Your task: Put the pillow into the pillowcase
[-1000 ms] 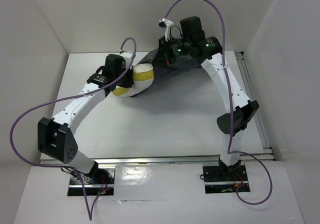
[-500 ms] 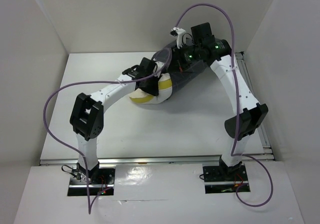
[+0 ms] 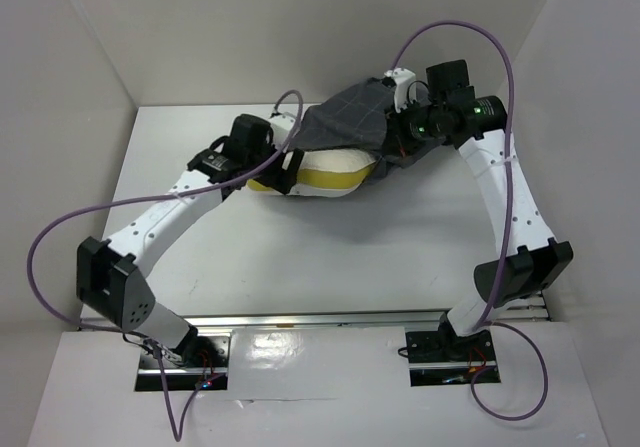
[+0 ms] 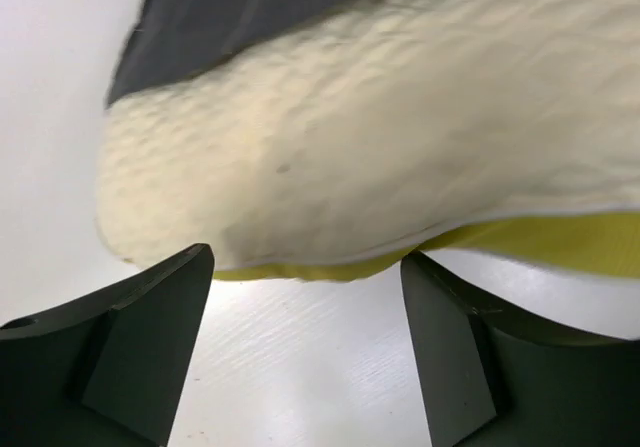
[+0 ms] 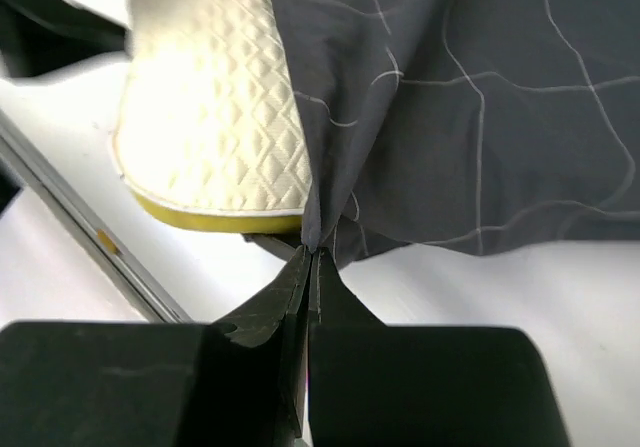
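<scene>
Letting go: left gripper has sprung wide off the pillow (partly covered now), right gripper pinching the pillowcase edge at one o'clock.

Bright even light, soft shadows, pillow overexposed

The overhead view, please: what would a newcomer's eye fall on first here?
The cream-yellow pillow lies at the far middle of the table, half under the dark grey pillowcase draped over its top. The right gripper pinches the pillowcase's edge beside the pillow's corner, while the left gripper stands open over the pillow's left end.
</scene>
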`<move>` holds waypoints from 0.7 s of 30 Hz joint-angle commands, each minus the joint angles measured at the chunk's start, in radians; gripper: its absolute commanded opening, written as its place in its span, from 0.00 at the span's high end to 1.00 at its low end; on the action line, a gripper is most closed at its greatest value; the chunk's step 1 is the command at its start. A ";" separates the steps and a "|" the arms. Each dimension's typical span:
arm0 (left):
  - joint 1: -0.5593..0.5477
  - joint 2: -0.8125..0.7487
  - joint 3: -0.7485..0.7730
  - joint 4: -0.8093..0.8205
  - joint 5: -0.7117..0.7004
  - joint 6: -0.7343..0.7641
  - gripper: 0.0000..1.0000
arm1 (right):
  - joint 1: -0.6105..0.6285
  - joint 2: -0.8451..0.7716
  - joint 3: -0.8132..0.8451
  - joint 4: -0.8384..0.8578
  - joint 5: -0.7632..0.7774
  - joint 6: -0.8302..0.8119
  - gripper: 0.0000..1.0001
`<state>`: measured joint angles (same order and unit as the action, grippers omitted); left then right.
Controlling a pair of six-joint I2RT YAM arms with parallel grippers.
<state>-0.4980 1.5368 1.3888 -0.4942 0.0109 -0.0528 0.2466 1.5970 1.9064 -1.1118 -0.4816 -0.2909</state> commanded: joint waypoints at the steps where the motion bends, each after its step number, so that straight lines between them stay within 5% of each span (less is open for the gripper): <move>1: 0.019 -0.050 -0.008 0.008 -0.094 0.027 0.11 | -0.023 -0.049 -0.032 0.023 0.105 -0.039 1.00; 10: 0.081 -0.003 -0.053 -0.030 -0.063 0.016 0.06 | -0.064 -0.058 -0.063 0.032 0.219 -0.019 1.00; 21: 0.111 0.198 -0.131 0.131 -0.034 0.074 0.33 | -0.101 -0.068 -0.110 0.032 0.182 -0.020 1.00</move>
<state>-0.3889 1.6939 1.2415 -0.4553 -0.0364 -0.0071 0.1505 1.5768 1.8038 -1.1297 -0.2863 -0.3050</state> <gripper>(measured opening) 0.674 0.008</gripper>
